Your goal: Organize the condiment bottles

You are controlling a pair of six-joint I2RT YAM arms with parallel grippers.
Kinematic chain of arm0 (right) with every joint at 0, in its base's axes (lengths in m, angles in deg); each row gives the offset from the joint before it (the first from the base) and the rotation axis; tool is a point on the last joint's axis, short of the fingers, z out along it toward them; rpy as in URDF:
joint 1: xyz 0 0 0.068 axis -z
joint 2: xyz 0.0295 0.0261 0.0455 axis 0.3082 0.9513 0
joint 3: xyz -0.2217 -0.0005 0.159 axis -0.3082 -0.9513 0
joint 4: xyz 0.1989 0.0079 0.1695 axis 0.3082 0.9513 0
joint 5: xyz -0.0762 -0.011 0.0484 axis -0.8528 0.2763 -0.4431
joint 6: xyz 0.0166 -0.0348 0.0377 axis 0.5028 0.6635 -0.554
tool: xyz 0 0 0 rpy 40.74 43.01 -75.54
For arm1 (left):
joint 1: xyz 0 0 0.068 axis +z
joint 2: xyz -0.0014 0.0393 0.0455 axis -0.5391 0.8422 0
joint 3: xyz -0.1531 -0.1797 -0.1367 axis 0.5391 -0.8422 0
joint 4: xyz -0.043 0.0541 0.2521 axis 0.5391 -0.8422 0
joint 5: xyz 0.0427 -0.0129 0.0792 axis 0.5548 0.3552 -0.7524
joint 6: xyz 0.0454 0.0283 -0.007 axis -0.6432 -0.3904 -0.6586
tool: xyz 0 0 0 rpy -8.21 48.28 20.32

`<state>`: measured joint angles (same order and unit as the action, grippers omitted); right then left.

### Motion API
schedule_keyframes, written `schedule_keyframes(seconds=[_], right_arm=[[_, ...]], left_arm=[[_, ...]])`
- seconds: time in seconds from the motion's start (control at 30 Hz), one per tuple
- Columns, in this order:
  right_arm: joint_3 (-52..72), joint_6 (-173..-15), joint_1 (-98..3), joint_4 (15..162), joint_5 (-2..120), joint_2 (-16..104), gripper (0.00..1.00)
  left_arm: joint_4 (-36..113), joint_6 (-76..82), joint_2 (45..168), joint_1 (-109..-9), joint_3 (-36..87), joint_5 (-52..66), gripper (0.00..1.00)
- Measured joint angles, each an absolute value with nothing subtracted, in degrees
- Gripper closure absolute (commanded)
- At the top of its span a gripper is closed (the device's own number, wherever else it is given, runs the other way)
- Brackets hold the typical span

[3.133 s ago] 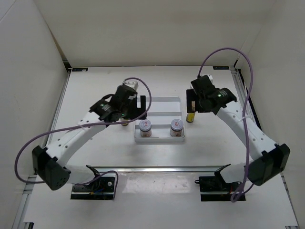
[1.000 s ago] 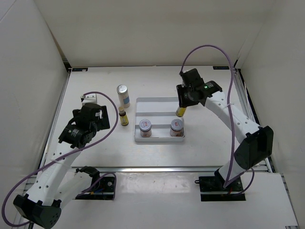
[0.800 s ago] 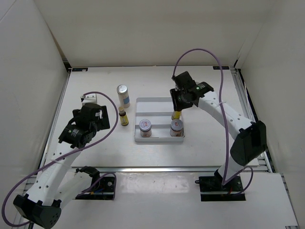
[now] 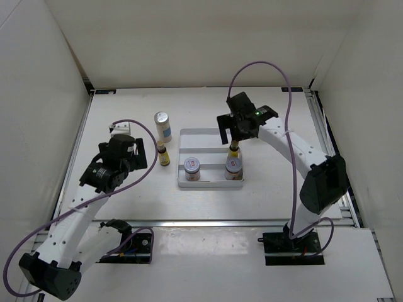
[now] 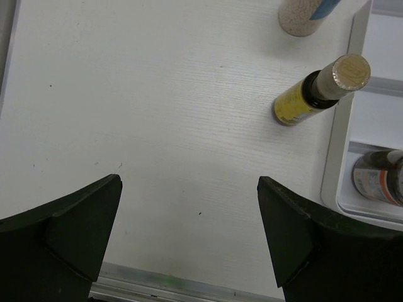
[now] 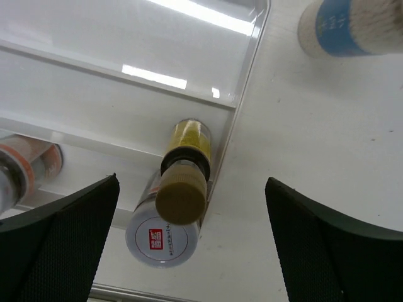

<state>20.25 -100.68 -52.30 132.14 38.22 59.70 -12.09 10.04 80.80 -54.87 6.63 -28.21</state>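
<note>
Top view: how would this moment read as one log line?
right gripper: open above yellow bottle, upright in tray | left gripper: open, holding nothing | second yellow bottle: beside tray

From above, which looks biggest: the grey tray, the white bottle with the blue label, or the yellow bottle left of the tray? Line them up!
1. The grey tray, by far the largest.
2. The white bottle.
3. The yellow bottle, shorter and thinner.
</note>
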Motion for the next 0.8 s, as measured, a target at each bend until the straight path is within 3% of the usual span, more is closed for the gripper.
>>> schedule_keyframes(seconds=[0.27,0.8], right_arm=[[30.28,-100.66,-52.30,134.81,36.95,53.40,0.00],[24.18,-100.46,-48.74,136.80,36.36,45.93,0.00]], left_arm=[[-3.72,9.34,87.99,-54.84,8.03,-19.09,0.00],[13.28,7.35,113.54,-54.93,13.32,-14.20,0.00]])
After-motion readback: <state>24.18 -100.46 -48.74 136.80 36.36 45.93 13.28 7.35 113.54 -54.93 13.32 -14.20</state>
